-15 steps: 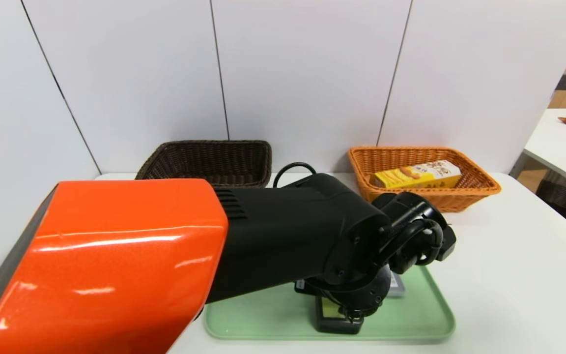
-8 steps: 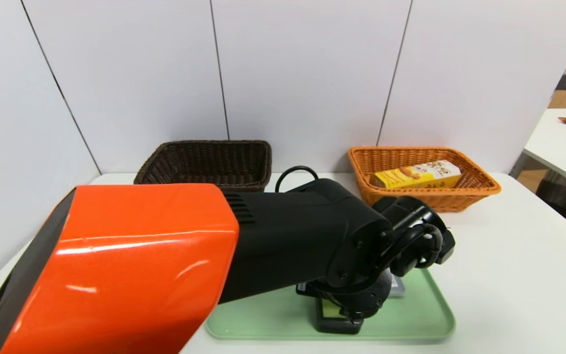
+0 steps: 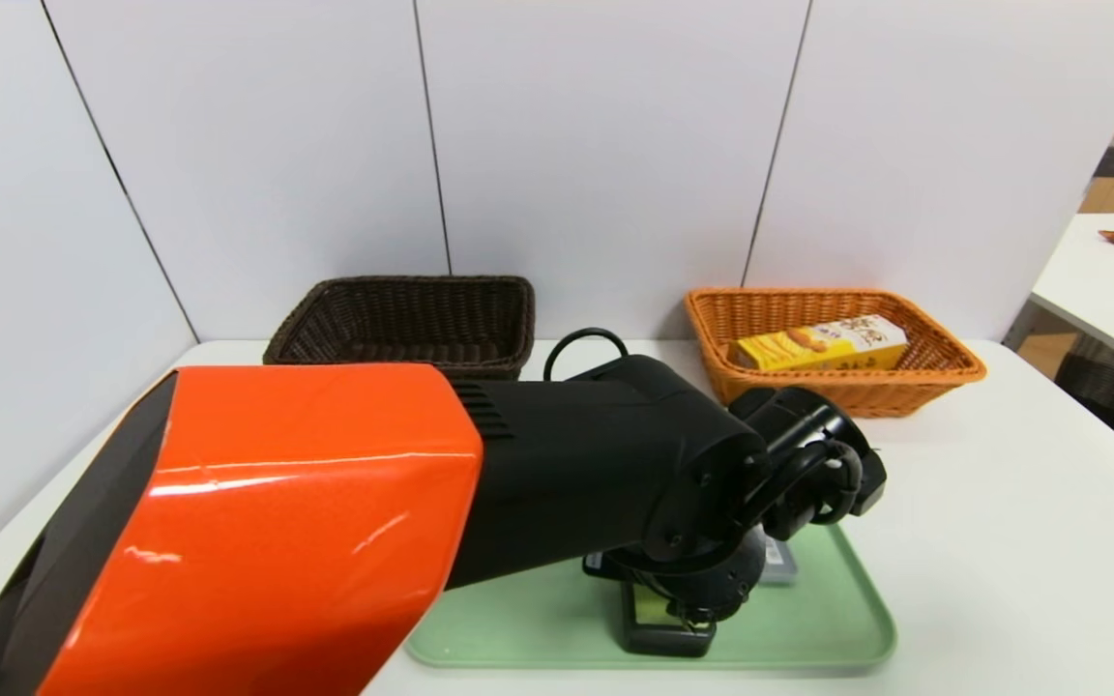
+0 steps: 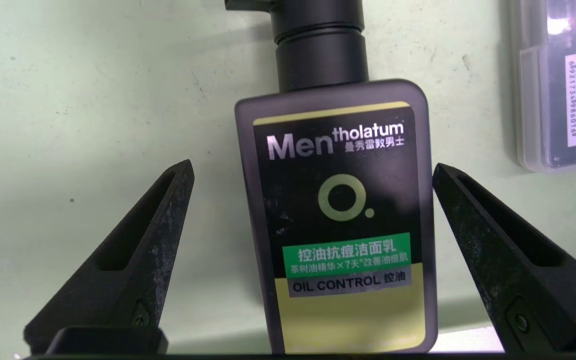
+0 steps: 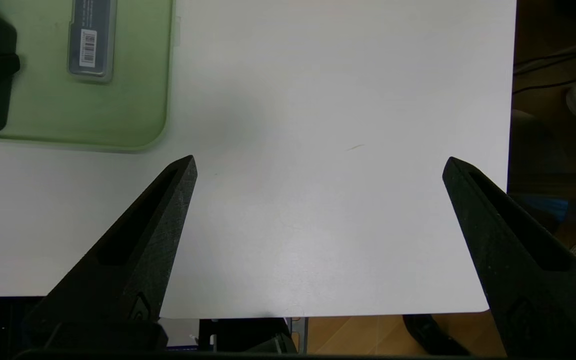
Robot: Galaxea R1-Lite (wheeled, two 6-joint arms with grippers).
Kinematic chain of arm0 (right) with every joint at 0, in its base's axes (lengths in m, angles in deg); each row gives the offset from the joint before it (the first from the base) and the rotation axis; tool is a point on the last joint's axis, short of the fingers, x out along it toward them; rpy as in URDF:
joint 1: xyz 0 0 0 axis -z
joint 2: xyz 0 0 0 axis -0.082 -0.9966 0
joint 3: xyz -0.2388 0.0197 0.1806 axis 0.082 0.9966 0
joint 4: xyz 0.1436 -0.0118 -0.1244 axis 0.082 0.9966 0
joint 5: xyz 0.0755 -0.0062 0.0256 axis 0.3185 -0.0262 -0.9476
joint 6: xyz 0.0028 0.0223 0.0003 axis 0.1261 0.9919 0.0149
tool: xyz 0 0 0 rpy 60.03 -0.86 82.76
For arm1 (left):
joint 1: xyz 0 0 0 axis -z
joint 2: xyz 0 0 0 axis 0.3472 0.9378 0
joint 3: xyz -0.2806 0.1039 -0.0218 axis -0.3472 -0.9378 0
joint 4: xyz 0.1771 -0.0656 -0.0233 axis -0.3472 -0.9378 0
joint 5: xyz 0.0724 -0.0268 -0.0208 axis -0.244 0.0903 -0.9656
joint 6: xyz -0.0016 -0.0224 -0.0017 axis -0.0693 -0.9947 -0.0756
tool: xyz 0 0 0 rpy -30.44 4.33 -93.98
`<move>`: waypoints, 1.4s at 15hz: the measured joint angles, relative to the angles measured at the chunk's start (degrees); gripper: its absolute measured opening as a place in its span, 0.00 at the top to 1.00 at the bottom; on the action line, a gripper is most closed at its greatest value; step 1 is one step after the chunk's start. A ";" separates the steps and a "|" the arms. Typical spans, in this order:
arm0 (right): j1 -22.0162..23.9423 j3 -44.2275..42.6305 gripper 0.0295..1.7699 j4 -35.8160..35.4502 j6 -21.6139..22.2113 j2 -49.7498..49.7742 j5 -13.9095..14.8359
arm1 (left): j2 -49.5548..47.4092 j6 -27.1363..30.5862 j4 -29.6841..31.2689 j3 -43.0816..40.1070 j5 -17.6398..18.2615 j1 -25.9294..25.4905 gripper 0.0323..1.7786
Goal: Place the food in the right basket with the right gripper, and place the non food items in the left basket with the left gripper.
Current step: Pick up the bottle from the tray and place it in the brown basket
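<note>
left gripper (image 4: 313,172): open, astride Mentholatum bottle (image 4: 343,215) on green tray (image 3: 518,619); right gripper (image 5: 320,160): open, above table (image 5: 318,240)

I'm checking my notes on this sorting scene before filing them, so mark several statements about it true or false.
1. The left gripper is open over the pump bottle. True.
2. The yellow carton lies in the dark basket. False: it is in the orange basket.
3. The right gripper is closed on the plastic case. False: it is open and empty above the white table, and the case lies on the green tray.
4. The bottle lies on the green tray. True.
</note>
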 joint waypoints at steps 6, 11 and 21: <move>0.02 0.06 0.04 -1.38 -0.09 -0.83 0.00 | 0.00 0.07 0.51 0.00 0.00 -0.43 0.05; 0.02 0.10 0.04 -1.43 -0.09 -0.94 0.00 | -0.05 0.05 0.51 0.00 0.00 -0.43 0.05; 0.02 0.15 0.04 -1.43 -0.10 -0.94 -0.02 | -0.11 -0.30 0.49 0.00 0.06 -0.38 0.05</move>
